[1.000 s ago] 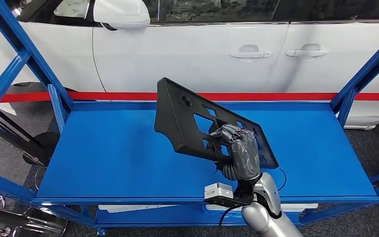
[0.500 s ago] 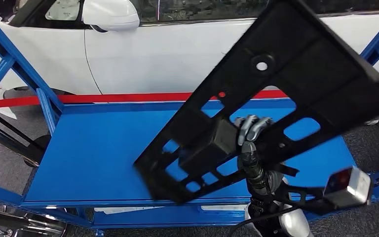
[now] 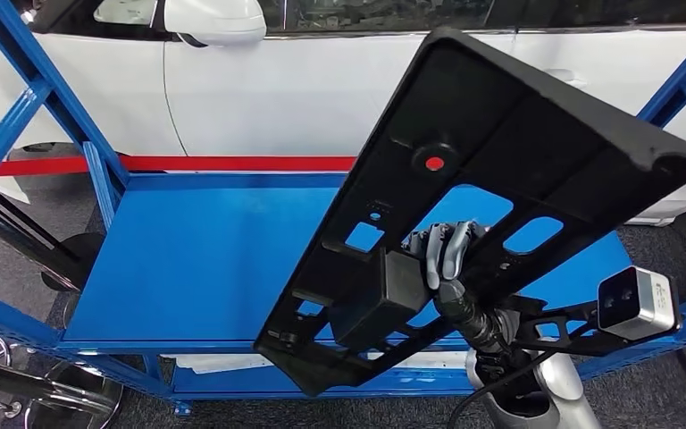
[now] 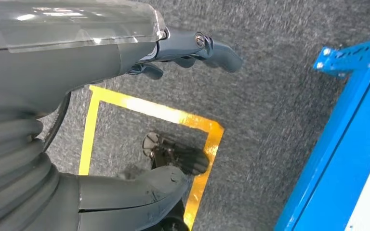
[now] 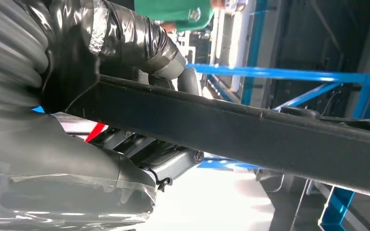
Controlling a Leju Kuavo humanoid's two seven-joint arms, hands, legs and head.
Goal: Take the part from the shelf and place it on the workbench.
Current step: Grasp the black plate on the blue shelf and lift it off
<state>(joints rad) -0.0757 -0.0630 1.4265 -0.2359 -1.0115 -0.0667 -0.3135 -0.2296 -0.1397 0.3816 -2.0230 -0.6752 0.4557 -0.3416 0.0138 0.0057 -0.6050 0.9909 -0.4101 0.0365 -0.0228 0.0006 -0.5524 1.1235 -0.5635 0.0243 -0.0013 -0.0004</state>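
The part is a long black plastic plate with cut-outs and a boxy lug. My right hand grips it through a cut-out near its middle and holds it high above the blue shelf, tilted, one end up at the right. Close behind the hand, the right wrist view has the plate's black edge running across the hand, whose fingers wrap it. My left hand hangs over grey carpet, holding nothing, fingers slightly curled and apart.
A white car stands behind the blue shelf frame, whose posts rise at both sides. A red line runs behind the shelf, above the floor. Yellow floor tape lies below my left arm, next to a blue frame edge.
The plate was lifted off the shelf and swung up close to the camera, turning so its far end points up and right. In the last half second it shifted only slightly.
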